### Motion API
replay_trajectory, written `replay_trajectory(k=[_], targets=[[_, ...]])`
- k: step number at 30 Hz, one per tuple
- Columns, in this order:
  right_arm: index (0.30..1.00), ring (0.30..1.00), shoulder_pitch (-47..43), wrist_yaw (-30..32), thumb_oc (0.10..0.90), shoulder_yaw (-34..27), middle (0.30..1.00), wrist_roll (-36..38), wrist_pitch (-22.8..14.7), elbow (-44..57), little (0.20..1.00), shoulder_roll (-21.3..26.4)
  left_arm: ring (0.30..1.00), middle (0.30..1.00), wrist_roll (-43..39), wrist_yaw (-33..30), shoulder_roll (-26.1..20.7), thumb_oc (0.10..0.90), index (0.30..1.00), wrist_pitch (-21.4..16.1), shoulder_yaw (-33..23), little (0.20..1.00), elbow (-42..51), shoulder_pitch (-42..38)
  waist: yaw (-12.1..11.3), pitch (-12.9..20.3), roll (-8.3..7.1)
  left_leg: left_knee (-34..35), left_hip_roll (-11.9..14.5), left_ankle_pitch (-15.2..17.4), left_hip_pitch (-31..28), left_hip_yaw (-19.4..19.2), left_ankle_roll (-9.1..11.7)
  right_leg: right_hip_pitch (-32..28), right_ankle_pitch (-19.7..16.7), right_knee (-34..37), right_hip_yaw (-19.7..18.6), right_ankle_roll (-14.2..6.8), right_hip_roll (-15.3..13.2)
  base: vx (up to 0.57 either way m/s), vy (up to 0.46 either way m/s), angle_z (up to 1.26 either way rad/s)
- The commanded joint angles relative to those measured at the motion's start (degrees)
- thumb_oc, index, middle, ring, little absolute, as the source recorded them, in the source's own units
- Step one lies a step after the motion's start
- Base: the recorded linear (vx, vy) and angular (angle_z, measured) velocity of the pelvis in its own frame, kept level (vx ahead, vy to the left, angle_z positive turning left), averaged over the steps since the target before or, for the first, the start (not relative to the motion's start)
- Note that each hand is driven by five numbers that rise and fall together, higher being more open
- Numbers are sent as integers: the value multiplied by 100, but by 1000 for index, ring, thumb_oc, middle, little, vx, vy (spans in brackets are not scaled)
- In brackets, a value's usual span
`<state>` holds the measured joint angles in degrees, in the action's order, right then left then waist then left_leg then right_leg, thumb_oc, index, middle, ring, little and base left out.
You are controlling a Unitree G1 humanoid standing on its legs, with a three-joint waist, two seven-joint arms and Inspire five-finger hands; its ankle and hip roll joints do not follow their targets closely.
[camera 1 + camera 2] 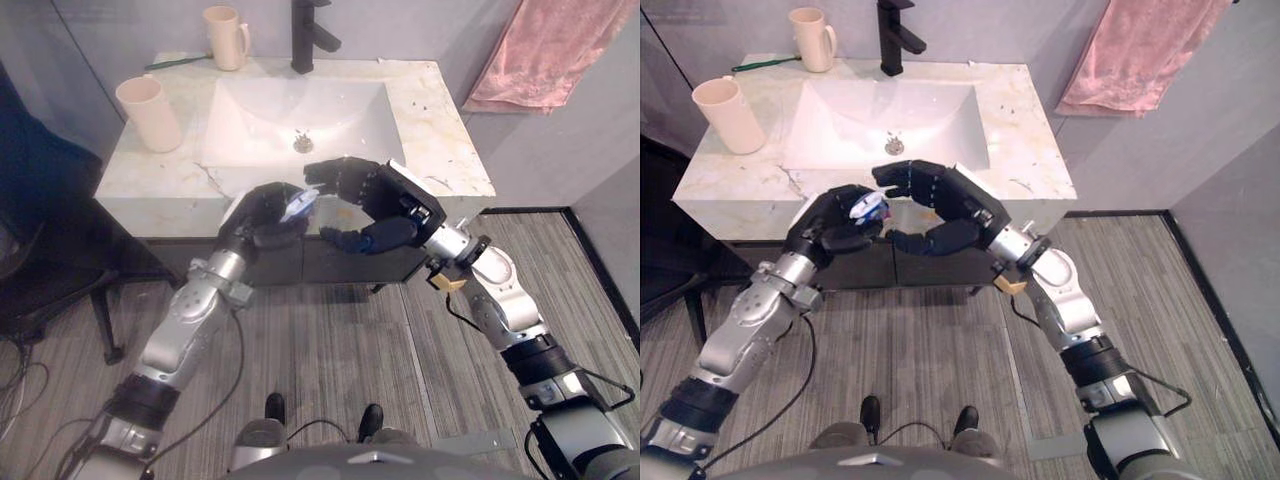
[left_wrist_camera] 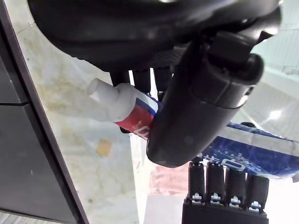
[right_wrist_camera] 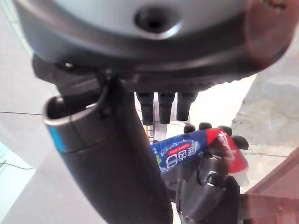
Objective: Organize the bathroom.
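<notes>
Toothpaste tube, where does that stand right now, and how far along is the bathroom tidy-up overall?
Done: nothing clearly put away yet. In hand: the left hand is curled round the toothpaste tube at the vanity counter's front edge, with the right hand open beside it. Left: the tube probably belongs in one of the two cups, the near cup or the far cup.

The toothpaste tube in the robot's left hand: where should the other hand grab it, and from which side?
Probably the flat blue tail end. The left hand is curled round the toothpaste tube near its white cap, so the tail sticks out free towards the right hand. That hand, open over the sink's front edge, could come in from the tail side and pinch across the flat faces.
</notes>
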<state>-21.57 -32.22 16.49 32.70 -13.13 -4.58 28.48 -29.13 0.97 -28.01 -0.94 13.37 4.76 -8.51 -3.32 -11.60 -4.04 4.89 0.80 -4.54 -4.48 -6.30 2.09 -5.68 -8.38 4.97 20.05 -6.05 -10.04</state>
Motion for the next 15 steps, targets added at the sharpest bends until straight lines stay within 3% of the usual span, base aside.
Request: replay_trajectory(k=[1,15], targets=[[900,900,-475,-32,800,-115,900,202,-427,186,900,18,300,300,-227,71,227,400,300,-670,-36,300,315,-1066,-96,521,257,-209,-409,979,-319,168,-149,87,1231,-715,24,-534,283,0,0,0],[900,900,-715,-18,800,60,900,168,-475,-52,900,-43,300,300,-260,129,251,400,300,-644,39,300,191,-1142,-155,536,255,-241,-422,991,-319,192,-157,109,1226,-770,73,-550,232,0,0,0]])
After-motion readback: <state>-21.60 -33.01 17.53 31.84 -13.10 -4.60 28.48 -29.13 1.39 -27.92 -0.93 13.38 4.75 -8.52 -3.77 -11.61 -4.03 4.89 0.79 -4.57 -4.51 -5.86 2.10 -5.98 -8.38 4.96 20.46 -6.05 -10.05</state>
